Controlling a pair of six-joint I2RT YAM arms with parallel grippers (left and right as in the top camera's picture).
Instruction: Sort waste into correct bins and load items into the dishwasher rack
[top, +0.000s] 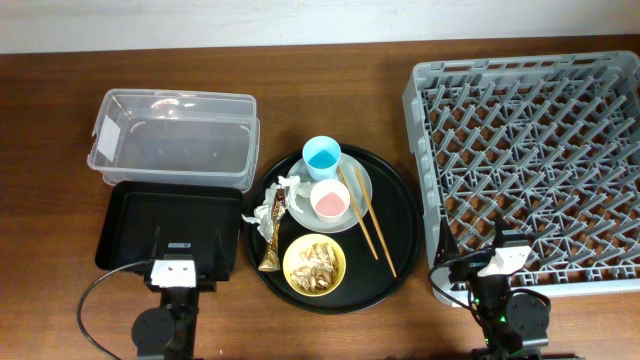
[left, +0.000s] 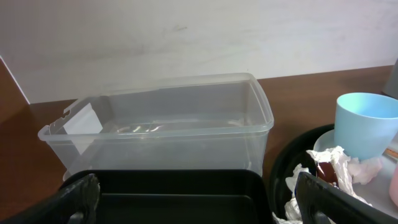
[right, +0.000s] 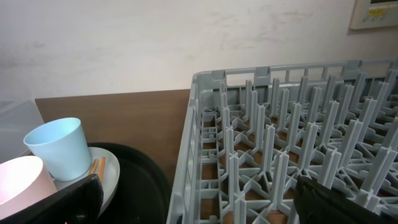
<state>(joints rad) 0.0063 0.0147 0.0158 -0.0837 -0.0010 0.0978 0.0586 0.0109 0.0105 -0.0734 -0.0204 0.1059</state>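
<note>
Left tool (top: 178, 262) and right tool (top: 505, 255) stand open, empty: one over the shallow black tray (top: 130, 225), one at the dishwasher rack (top: 520, 120) near edge, likely staged for reach.

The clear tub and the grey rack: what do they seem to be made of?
Clear tub: seemingly thin plastic, glossy; see-through walls with light reflections.
Grey rack: likely rigid moulded plastic, matt; uniform colour, lattice of pegs formed in one piece.
</note>
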